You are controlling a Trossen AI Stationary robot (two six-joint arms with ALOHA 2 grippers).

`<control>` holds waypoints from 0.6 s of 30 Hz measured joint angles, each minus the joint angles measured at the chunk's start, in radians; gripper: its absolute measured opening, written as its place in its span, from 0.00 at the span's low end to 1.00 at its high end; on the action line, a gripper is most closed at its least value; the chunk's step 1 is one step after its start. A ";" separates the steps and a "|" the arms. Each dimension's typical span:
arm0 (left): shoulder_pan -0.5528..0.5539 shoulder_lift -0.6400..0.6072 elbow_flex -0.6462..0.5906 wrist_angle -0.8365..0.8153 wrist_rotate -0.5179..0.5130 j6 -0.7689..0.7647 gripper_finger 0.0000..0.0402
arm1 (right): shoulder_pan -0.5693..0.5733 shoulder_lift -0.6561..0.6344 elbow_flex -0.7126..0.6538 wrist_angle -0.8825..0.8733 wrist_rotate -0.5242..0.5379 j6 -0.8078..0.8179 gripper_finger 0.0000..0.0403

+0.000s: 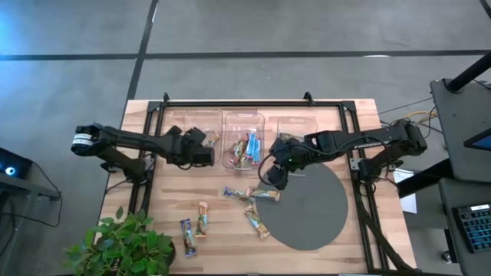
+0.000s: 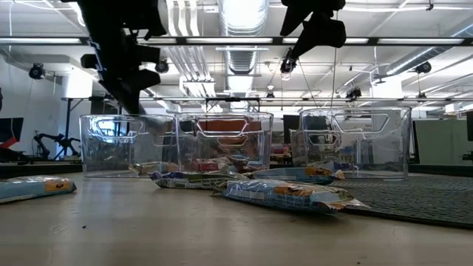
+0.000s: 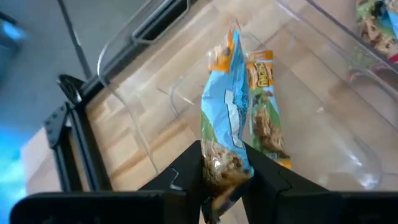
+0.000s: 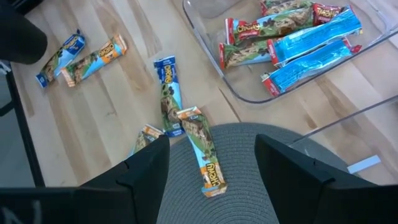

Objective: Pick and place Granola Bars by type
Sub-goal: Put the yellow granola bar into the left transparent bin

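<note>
One bar (image 3: 231,118) in left jaws, over bin (image 3: 323,112).

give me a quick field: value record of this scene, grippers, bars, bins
left gripper: shut on a blue-wrapped granola bar, held over the left bin
left bin contents: one orange-and-green bar
right gripper: open, above the round grey mat edge, over loose bars
middle bin: holds red and blue bars
right bin: contents unclear
loose bars on table: five, one lying partly on the mat
pair near the plant
</note>
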 joint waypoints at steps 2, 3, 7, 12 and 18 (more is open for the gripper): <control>0.005 -0.029 -0.013 0.000 0.010 -0.015 0.23 | 0.001 0.000 -0.001 -0.001 0.000 -0.004 0.56; 0.005 -0.045 -0.019 0.002 0.011 -0.025 0.25 | 0.001 0.000 -0.001 -0.001 0.000 -0.007 0.56; 0.005 -0.090 -0.024 0.001 0.044 -0.093 0.34 | -0.002 0.000 -0.002 -0.001 -0.032 -0.038 0.56; -0.068 -0.150 0.024 0.038 0.069 -0.034 0.37 | -0.002 0.002 -0.002 0.001 -0.106 -0.078 0.56; -0.223 -0.217 0.093 0.247 0.061 -0.016 0.37 | 0.001 0.059 -0.009 0.003 -0.161 -0.050 0.56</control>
